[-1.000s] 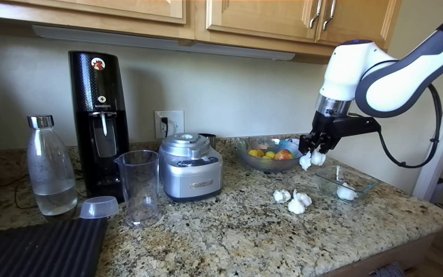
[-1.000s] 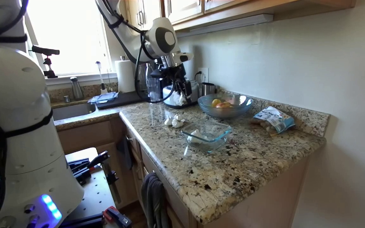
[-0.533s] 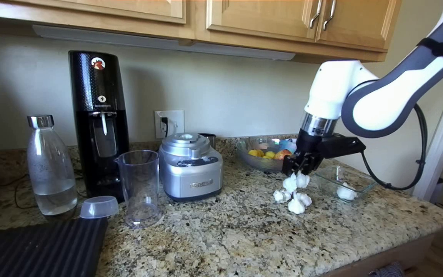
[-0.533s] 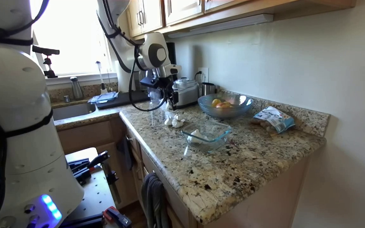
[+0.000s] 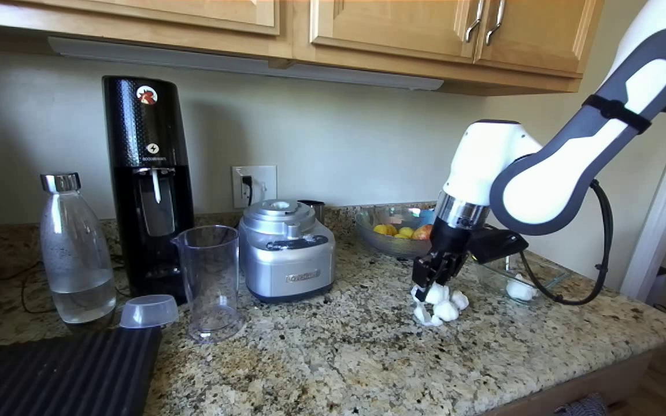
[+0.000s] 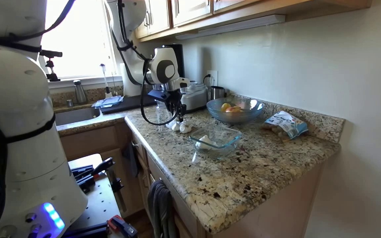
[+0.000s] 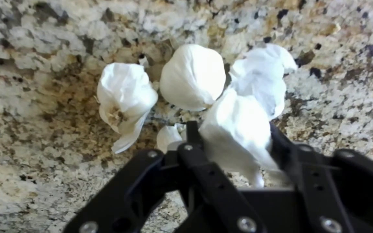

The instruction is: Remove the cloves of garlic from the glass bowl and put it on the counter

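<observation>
My gripper (image 5: 434,282) is low over the counter (image 5: 339,370). In the wrist view its fingers (image 7: 235,133) touch both sides of one whitish garlic (image 7: 238,111). More garlic lies on the counter around it: one to the left (image 7: 125,97), one in the middle (image 7: 193,76), one partly under the held one (image 7: 264,71), and a small part showing beside the left finger (image 7: 168,137). The glass bowl (image 6: 232,142) stands near the cluster in both exterior views, with one garlic (image 6: 204,142) inside; that garlic also shows through the glass (image 5: 521,287).
A larger bowl with fruit (image 5: 376,240) stands behind the gripper by the wall. A silver food processor base (image 5: 287,260) and a clear pitcher (image 5: 208,289) stand further left. A snack bag (image 6: 288,124) lies near the backsplash, beyond the small bowl.
My gripper has come down with its garlic from above the counter to the cluster. One garlic on the counter has shifted toward the front. The bowl and its garlic have not moved.
</observation>
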